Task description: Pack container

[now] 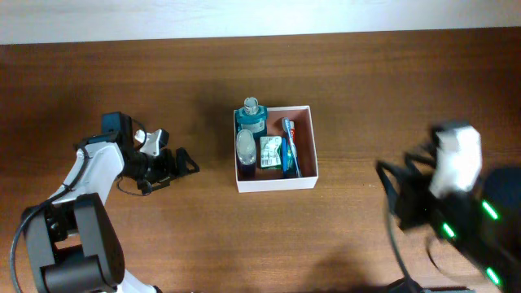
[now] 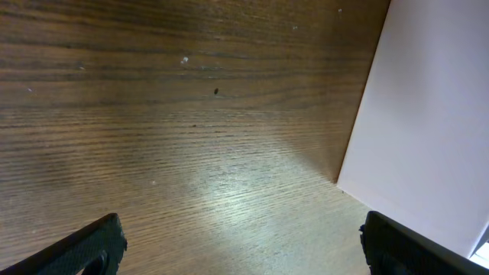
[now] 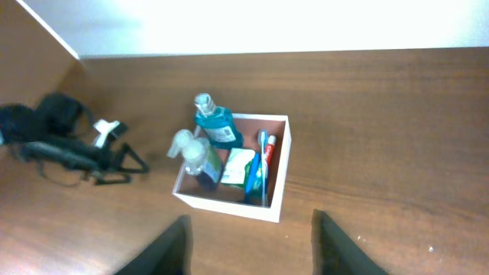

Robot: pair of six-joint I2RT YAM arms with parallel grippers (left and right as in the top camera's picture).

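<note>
Task's thing: the square, shallow, white-walled cardboard container (image 1: 275, 184) with a reddish-brown inside is set on the brown wooden tabletop (image 1: 366, 89), between the two arms.
Contents: a teal mouthwash bottle (image 1: 251, 119), a clear spray bottle (image 1: 246, 146), a green packet (image 1: 270, 152) and a blue toothbrush (image 1: 291, 148) are seen inside it; no loose item is seen outside it.
Left hand (image 1: 184, 163): spread as wide as it goes, nothing held; only bare wood is seen between its fingertips.
Right hand (image 3: 252, 244): fingers parted, nothing held between them; the arm is blurred in the overhead view.
Direction: the container lies straight ahead of each hand's fingertips, apart from both.
Long axis: none is offered by the square container; the things inside lie lengthwise across both hands' line of reach.
Nearer hand: the left is judged nearer, the right well apart.
Progress: packing is judged done or nearly so.
</note>
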